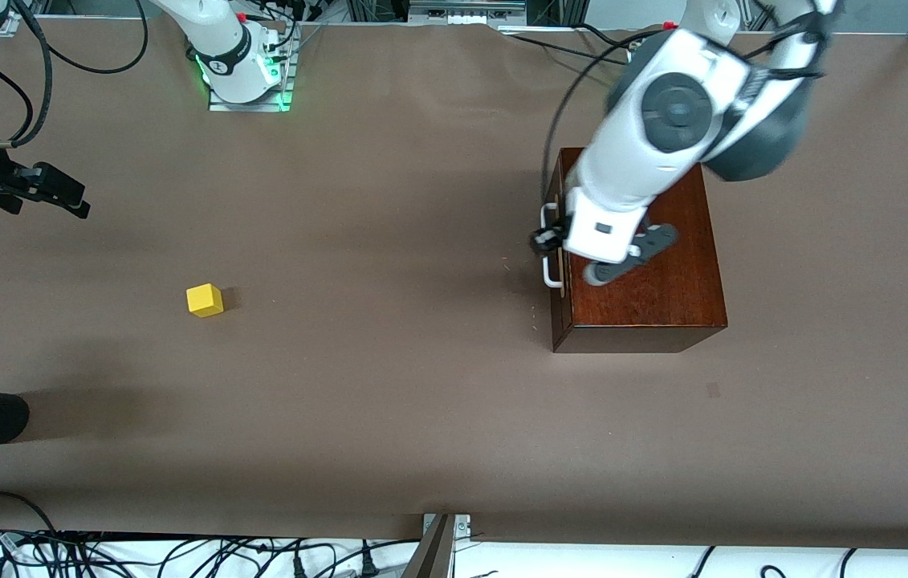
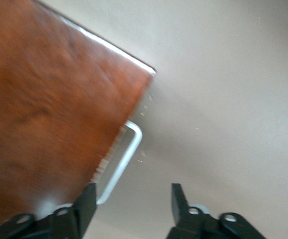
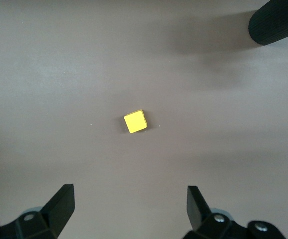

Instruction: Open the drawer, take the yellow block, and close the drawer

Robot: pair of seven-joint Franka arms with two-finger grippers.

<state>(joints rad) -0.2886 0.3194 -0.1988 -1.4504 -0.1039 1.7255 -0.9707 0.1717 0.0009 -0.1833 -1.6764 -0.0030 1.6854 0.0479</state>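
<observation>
The left arm [image 1: 662,136] covered much of the mahogany box [image 1: 646,297] and the drawer handle's [image 1: 551,245] upper part at the front view's right. The left wrist view was blurred, cropping the box.

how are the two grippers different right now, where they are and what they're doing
The left gripper is above the drawer's white handle, by the dark wooden box; the right gripper hangs over bare table toward the right arm's end. The left gripper's fingers are clear of the handle; the right gripper's fingers frame the yellow block from high up, touching nothing. Both are open and hold nothing.
</observation>
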